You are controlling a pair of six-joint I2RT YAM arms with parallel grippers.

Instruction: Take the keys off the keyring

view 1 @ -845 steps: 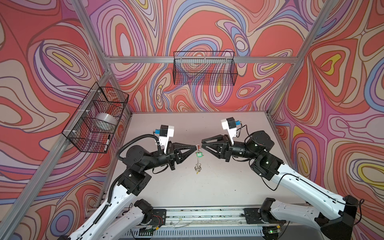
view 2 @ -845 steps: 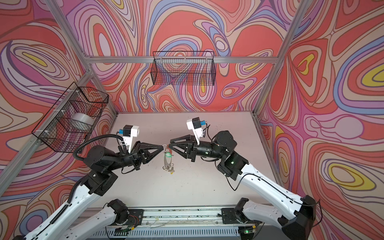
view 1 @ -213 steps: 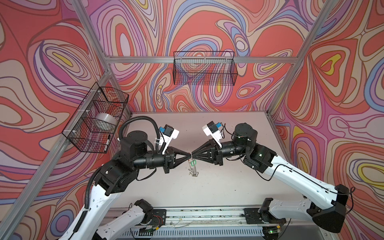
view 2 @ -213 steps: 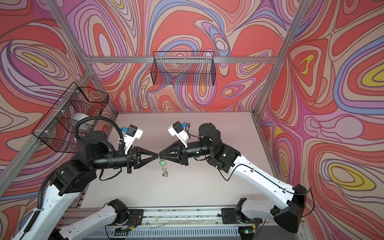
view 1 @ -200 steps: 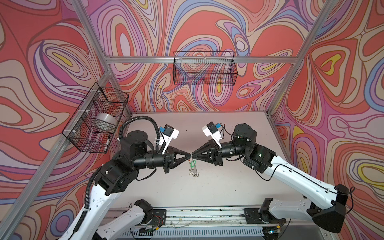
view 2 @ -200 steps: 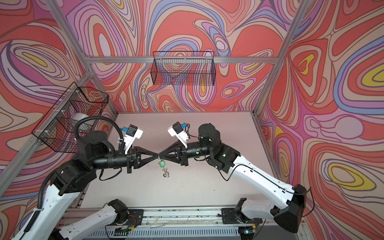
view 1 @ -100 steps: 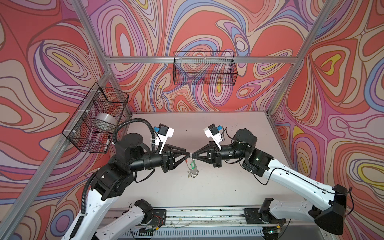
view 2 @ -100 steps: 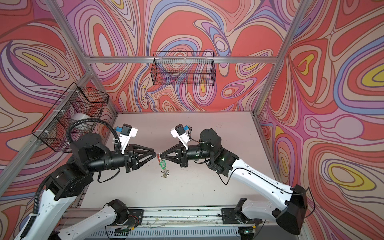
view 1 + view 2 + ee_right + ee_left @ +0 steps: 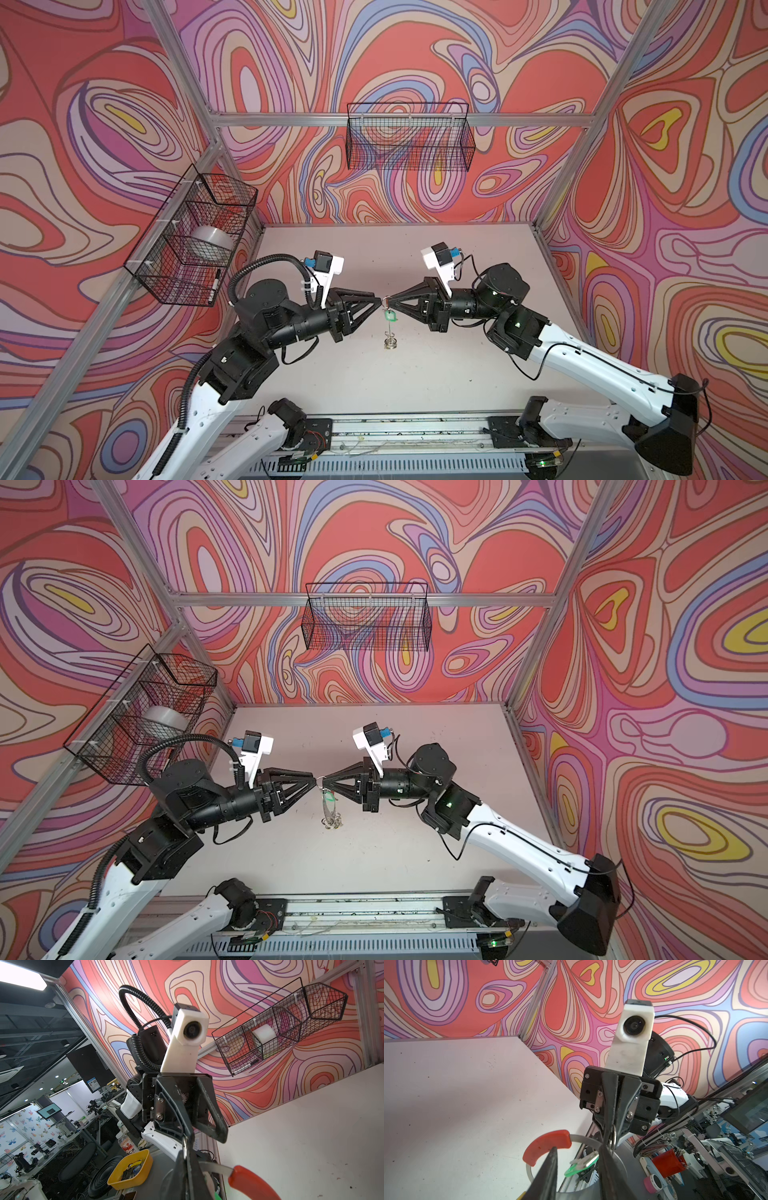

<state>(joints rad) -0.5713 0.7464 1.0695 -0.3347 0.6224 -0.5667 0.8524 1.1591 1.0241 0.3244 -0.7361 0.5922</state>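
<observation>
1. The right tool [image 9: 391, 299] reaches in from the right to the middle of the scene. Its jaws are fully closed, and the tips pinch a small split ring [image 9: 613, 1138].
2. The keyring [image 9: 330, 808] hangs from that split ring, just below the meeting tool tips and over the middle of the bench [image 9: 415, 374]. It appears almost edge-on in both top views. Its low end hangs clear of the bench.
3. The red segment [image 9: 547, 1146] of the keyring curves along the upper part of the ring, as the left wrist view shows.
4. The green-tagged key [image 9: 390, 316] hangs just below the tool tips. In the left wrist view it shows in the gap between the left tool's fingers.
5. The left tool [image 9: 379, 299] reaches in from the left, tip to tip with the right tool. Its jaws stand narrowly apart and grip nothing. One finger [image 9: 607, 1167] meets the right tool's tips at the split ring, and the other finger [image 9: 550, 1174] stands free, overlapping the red segment in that view.
6. The silver cluster [image 9: 390, 343] at the keyring's low end is too small to resolve.
7. One wire basket [image 9: 409, 137] hangs on the far wall. A second basket [image 9: 183, 274] on the left wall holds a pale roll [image 9: 210, 241].
</observation>
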